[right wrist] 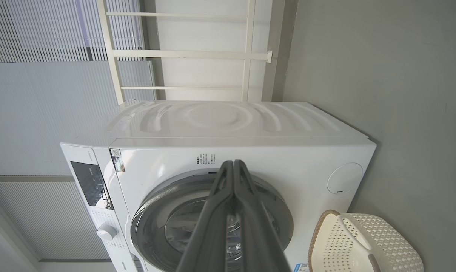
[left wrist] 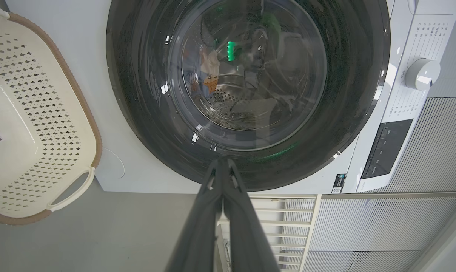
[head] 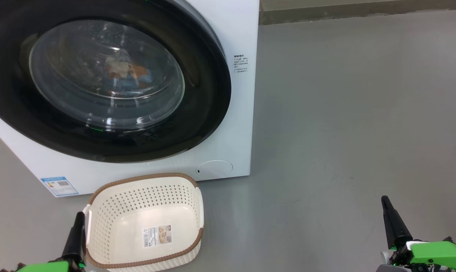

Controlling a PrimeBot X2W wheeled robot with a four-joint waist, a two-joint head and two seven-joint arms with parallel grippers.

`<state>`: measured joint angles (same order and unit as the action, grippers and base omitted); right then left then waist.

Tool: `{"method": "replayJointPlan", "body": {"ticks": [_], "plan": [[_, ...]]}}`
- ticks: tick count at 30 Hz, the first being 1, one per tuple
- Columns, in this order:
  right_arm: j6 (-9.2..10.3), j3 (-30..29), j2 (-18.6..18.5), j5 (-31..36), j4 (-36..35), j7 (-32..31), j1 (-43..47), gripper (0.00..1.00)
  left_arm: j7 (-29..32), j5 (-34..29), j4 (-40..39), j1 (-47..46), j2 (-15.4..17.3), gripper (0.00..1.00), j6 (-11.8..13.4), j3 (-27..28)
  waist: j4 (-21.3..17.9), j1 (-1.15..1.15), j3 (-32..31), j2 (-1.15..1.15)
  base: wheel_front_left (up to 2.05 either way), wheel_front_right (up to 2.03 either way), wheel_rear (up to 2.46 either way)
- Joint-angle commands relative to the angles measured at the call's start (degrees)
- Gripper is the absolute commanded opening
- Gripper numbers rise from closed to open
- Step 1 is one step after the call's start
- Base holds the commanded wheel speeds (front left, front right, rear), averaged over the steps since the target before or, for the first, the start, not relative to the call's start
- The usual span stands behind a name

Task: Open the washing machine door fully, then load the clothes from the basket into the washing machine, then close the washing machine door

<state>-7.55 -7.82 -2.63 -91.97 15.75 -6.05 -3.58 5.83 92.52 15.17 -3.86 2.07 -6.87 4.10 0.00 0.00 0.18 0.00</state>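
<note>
Over grey floor (head: 345, 113), left fingers (head: 76, 234) and right fingers (head: 393, 221) pinch together, empty.

right gripper (right wrist: 233, 163) jaws together, washing machine (right wrist: 288, 158), door (right wrist: 152, 215) closed, basket (right wrist: 394, 245) beside

The clothes (head: 126, 72) show only dimly through the edge-cropped washing machine door (head: 208, 94).

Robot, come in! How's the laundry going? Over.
Shut and empty: left end effector, right end effector. Closed: washing machine door, clothes inside behind glass. Empty: basket, on floor in front.
</note>
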Motion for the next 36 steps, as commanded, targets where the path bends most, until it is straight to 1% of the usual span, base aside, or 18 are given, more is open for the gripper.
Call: {"method": "replayJointPlan", "body": {"ticks": [1,36], "plan": [[0.06,1.3,-0.2,-0.2,-1.7,-0.4,-2.6,0.0,0.3,0.0,-1.1,-2.3,1.1,0.0,-0.6,2.0,0.0,0.0,0.0,0.0,0.0,0.0,0.0],[0.06,1.3,-0.2,-0.2,-1.7,-0.4,-2.6,0.0,0.5,-0.2,-1.1,-2.3,1.0,0.0,-0.6,2.2,0.0,0.0,0.0,0.0,0.0,0.0,0.0]]}}
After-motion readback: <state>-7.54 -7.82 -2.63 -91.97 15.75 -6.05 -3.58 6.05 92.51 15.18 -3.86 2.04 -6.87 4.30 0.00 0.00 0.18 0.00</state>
